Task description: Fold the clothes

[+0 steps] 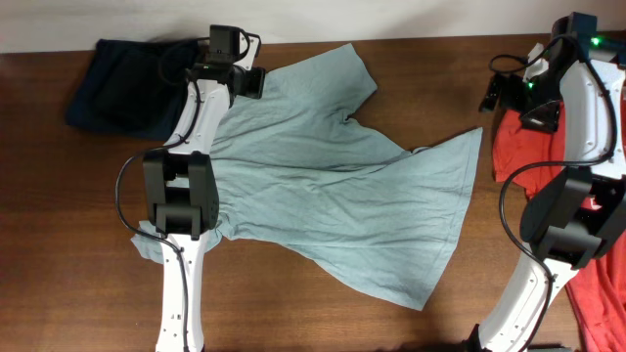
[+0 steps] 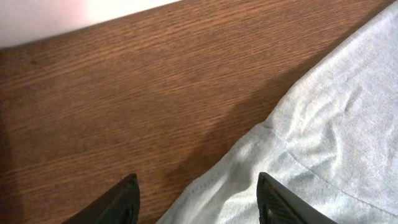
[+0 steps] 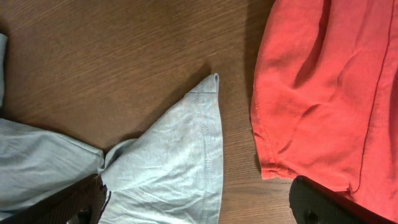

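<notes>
Grey shirt (image 1: 333, 186) lying spread, unfolded, on table (image 1: 391, 323); left gripper (image 2: 199, 202) hovering open over its edge, right gripper (image 3: 202, 205) gaping over its hem corner. Limp, light cotton: pinching hem corners probably holding best

Overhead top-down, wrists close (seemingly), sharing T-shirt (image 1: 333, 186)

The spread T-shirt (image 1: 333, 186) lies across the middle of the table (image 1: 59, 244). Its far right corner points toward the second T-shirt (image 1: 518, 147), which lies along the right edge, near but apart. A bundled garment (image 1: 122, 83) sits in the far left corner, left of the spread T-shirt.
</notes>
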